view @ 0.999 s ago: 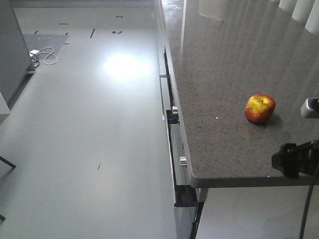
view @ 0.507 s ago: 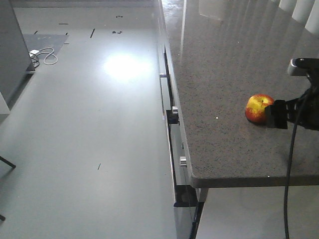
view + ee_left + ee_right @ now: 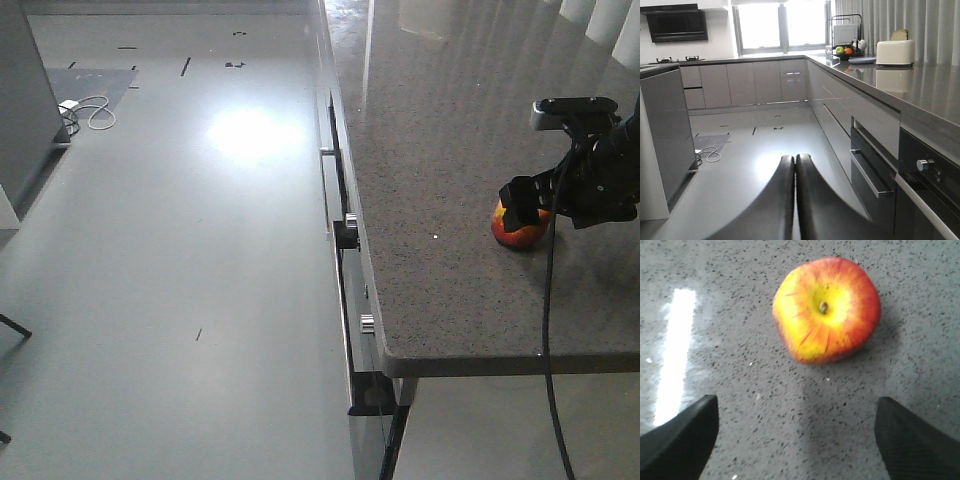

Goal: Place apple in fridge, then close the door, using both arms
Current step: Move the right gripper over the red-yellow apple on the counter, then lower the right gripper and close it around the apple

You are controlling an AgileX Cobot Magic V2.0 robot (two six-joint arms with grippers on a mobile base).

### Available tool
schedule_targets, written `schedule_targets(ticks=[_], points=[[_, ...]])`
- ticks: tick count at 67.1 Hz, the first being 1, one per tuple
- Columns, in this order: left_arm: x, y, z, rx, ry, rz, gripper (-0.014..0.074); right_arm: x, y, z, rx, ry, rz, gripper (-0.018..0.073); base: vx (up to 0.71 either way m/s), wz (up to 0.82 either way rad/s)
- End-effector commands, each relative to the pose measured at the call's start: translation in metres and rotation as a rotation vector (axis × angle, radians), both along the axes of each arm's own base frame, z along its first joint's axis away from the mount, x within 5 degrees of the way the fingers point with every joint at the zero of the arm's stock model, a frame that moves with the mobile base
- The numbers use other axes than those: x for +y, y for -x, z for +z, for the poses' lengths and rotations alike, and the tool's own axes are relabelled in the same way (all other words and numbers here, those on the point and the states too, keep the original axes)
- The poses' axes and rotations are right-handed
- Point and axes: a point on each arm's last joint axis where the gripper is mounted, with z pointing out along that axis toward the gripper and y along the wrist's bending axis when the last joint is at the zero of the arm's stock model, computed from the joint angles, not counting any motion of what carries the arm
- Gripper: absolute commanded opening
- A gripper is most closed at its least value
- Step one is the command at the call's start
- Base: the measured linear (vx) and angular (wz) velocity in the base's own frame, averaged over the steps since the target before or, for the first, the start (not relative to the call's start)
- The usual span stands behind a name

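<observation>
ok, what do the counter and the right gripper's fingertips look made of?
Counter: looks like polished stone or quartz composite, grey with dark speckles and a sharp light reflection. Fingertips: matte black with a fine grid texture, likely rubber or plastic; can't tell which.

Right arm [image 3: 600, 170] in the front view: matt black, blocky, built of chunky segments, with a small flat box [image 3: 572, 106] on top, pale grey at one end. A thin black cable [image 3: 548, 330] runs off it, long and loose. On the wrist view, the right gripper [image 3: 797, 440] has two dark fingertips [image 3: 912, 440], one showing a fine cross-hatched grip texture. And the left gripper [image 3: 795, 200]: smooth, faintly glossy black fingers [image 3: 782, 200], long and curved, tapering to narrow tips.
</observation>
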Motion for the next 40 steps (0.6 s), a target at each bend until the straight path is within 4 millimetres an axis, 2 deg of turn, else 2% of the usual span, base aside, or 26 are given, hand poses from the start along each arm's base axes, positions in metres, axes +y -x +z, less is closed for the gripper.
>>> schedule_targets(ticks=[1, 40], points=[[0.0, 0.003, 0.013, -0.102, 0.016, -0.005, -0.0006, -0.006, -0.007, 0.024, -0.079, 0.045, 0.012, 0.0619, 0.0, 0.0], [0.0, 0.003, 0.013, -0.102, 0.016, -0.005, -0.0006, -0.012, -0.056, 0.011, -0.038, 0.087, 0.056, 0.0615, 0.0, 0.0]])
